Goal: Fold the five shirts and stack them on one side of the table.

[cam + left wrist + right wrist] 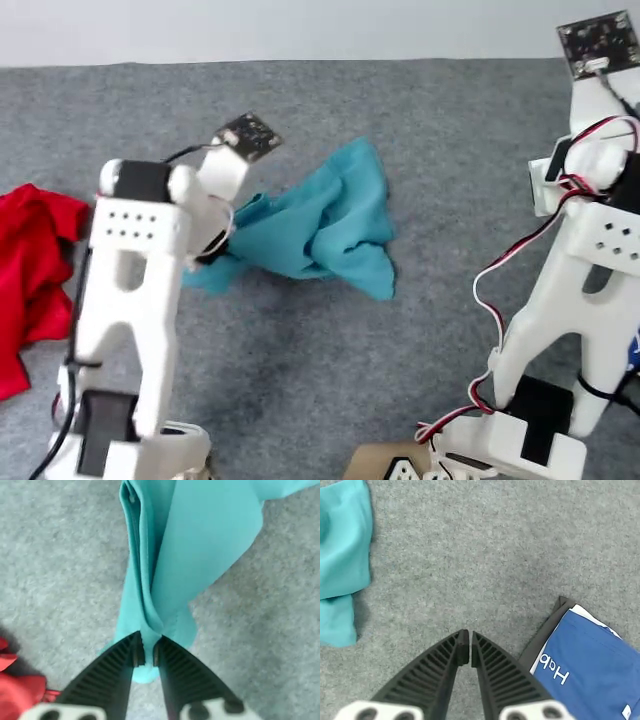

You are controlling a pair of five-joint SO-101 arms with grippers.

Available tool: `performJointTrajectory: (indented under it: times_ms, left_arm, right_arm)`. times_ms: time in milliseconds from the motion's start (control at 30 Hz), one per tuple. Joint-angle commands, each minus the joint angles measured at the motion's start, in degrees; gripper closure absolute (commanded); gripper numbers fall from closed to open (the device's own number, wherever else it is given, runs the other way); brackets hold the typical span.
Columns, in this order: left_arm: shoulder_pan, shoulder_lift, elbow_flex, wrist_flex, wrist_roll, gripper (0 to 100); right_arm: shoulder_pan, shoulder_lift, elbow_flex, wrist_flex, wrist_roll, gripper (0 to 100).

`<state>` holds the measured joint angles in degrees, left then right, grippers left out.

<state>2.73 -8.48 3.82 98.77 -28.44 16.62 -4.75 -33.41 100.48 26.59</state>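
Teal shirt (320, 225), a soft crumpled cotton garment, lies bunched near the middle of the grey felt-covered table (300, 380). One end of it is pinched in the left gripper (148, 652), whose black ribbed jaws are nearly together, with a thin fold of teal cloth caught between the tips.

From that pinch the teal shirt runs away from the left arm, its long axis slanting toward the far right of the table in the high view. The loose end is the end farthest from the held one.

The right gripper (470, 647) hangs over bare felt with its jaws drawn together on nothing. The shirt's near edge (340, 555) is well apart from it on one side, and a folded blue shirt with white print (590, 660) lies near on the other.

A rumpled red cloth shirt (35, 260) sits at the table's left edge, beside the left arm.

By my judgement the left arm alone has the shirt. Spreading it flat turns on the right gripper crossing to that free far end, along the shirt's length.
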Motion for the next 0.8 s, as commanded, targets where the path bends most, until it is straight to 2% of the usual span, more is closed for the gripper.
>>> performJointTrajectory:
  times_ms: [0,133,333,533,767]
  left_arm:
    - [-0.7,-8.1,8.0,1.8,-4.0,100]
    - [-0.4,-11.2,16.4,1.7,-5.8,98]
    - [-2.2,-8.4,17.7,-0.1,-5.7,83]
    - [-6.2,-4.8,17.6,-4.4,-5.8,82]
    - [-6.0,0.9,17.8,-4.3,-5.7,82]
  right_arm:
    - [-0.6,-2.6,-1.4,2.0,2.1,98.8]
    - [-0.6,-2.3,-1.4,2.0,2.6,98.8]
    - [-3.2,-2.1,-1.4,2.0,2.6,98.8]
    - [-5.9,-2.5,-1.4,2.0,2.5,98.8]
    - [-5.5,-2.6,-1.4,2.2,2.5,98.8]
